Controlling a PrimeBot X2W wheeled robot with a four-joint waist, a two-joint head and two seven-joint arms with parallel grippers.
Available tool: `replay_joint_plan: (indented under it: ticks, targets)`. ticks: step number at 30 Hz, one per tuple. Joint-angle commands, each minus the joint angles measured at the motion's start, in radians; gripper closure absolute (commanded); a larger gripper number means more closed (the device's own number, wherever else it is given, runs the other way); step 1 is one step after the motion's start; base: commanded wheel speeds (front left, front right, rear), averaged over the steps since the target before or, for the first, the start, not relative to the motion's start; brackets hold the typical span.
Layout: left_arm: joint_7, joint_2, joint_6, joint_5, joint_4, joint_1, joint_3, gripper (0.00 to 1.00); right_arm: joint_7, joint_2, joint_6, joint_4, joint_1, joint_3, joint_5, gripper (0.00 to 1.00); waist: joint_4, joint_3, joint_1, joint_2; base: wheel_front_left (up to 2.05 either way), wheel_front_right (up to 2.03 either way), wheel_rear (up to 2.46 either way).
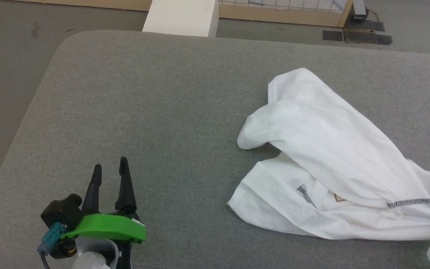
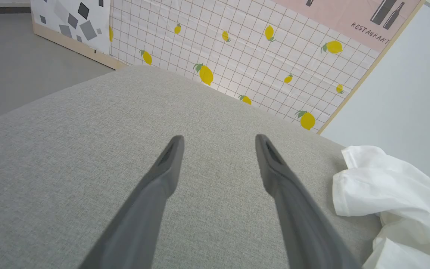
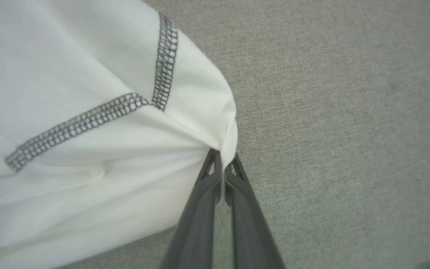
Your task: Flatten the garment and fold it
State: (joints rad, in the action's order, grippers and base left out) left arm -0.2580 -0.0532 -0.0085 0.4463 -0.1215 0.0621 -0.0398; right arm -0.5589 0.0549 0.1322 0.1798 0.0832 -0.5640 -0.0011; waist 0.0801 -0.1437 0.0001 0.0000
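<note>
Grey upholstered table (image 1: 155,93) is carrying everything: at 7 o'clock the left gripper (image 1: 110,163) is idling with jaws apart, likely awaiting a corner. At 4 o'clock the garment (image 1: 330,149) is lying bunched, and the right gripper (image 3: 223,160) is clamping its edge, probably for spreading.

head: high over near edge of surface (image 1: 144,93), facing forward-down to far edge and floor (image 1: 9,56) | left wrist: low over surface, along left gripper (image 2: 218,137) toward far edge and panel (image 2: 256,56) | right wrist: very close, along right gripper (image 3: 223,155), down onto shirt (image 3: 88,74) | shared: surface and shirt in all three
</note>
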Motion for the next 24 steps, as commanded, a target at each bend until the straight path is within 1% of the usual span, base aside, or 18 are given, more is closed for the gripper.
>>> replay_joint_plan:
  ticks: [1,2,3,5,8,11,13,14,16,18,20,22,24]
  targets:
    - [-0.004,0.003,-0.006,0.002,-0.006,0.001,-0.003,0.0,0.009,-0.003,-0.002,0.0,-0.004,0.001,0.003,1.0,-0.006,0.006,-0.0001,0.0,0.0,0.0,0.0]
    - [-0.004,0.003,-0.008,0.003,-0.012,0.002,-0.006,0.0,0.027,-0.004,-0.002,0.003,-0.002,0.013,0.025,0.6,-0.009,0.009,-0.0001,0.0,0.0,0.0,0.0]
    - [-0.004,0.003,-0.01,0.004,-0.019,0.002,-0.007,0.0,0.057,-0.004,-0.002,0.004,0.002,0.026,0.055,0.0,-0.012,0.013,-0.0001,0.0,0.0,0.0,0.0]
    - [-0.004,0.003,-0.012,0.009,-0.029,0.005,-0.014,0.0,0.117,-0.004,-0.002,-0.006,0.009,0.057,0.108,0.0,-0.016,0.022,-0.0001,0.0,0.0,0.0,0.0]
    - [-0.004,0.003,-0.016,0.024,-0.043,0.012,-0.029,0.0,0.217,-0.004,-0.002,-0.042,0.015,0.076,0.17,0.0,-0.024,0.037,-0.0001,0.0,0.0,0.0,0.0]
    - [-0.003,0.003,-0.024,0.04,-0.063,0.038,-0.074,0.0,0.313,-0.004,-0.002,-0.081,0.013,0.062,0.191,0.0,-0.034,0.051,-0.0001,0.0,0.0,0.0,0.0]
    - [0.02,0.003,-0.028,0.05,-0.076,0.073,-0.114,0.0,0.354,-0.005,-0.002,-0.096,0.012,0.043,0.19,0.0,-0.041,0.056,-0.0001,0.0,0.0,0.0,0.0]
    - [0.093,0.003,-0.041,0.069,-0.093,0.151,-0.193,0.0,0.374,-0.005,-0.002,-0.107,0.005,0.039,0.185,0.0,-0.051,0.058,-0.0001,0.0,0.0,0.0,0.0]
    - [0.172,0.003,-0.046,0.099,-0.116,0.218,-0.259,0.0,0.377,-0.005,-0.002,-0.111,-0.002,0.04,0.179,0.0,-0.06,0.056,-0.0001,0.0,0.0,0.0,0.0]
    - [0.294,0.003,-0.048,0.119,-0.157,0.301,-0.344,0.0,0.375,-0.005,-0.002,-0.106,-0.004,0.049,0.183,0.0,-0.078,0.05,-0.0001,0.0,0.0,0.0,0.0]
    - [0.408,0.003,-0.04,0.137,-0.197,0.364,-0.414,0.0,0.374,-0.005,-0.002,-0.098,-0.003,0.056,0.187,0.0,-0.095,0.042,-0.0001,0.0,0.0,0.0,0.0]
    - [0.542,0.003,-0.021,0.149,-0.248,0.431,-0.484,0.0,0.375,-0.005,-0.002,-0.085,0.002,0.067,0.198,0.0,-0.122,0.03,-0.0001,0.0,0.0,0.0,0.0]
    - [0.647,0.003,-0.003,0.129,-0.3,0.481,-0.539,0.0,0.379,-0.005,-0.002,-0.073,0.004,0.075,0.202,0.0,-0.147,0.019,-0.0001,0.0,0.0,0.0,0.0]
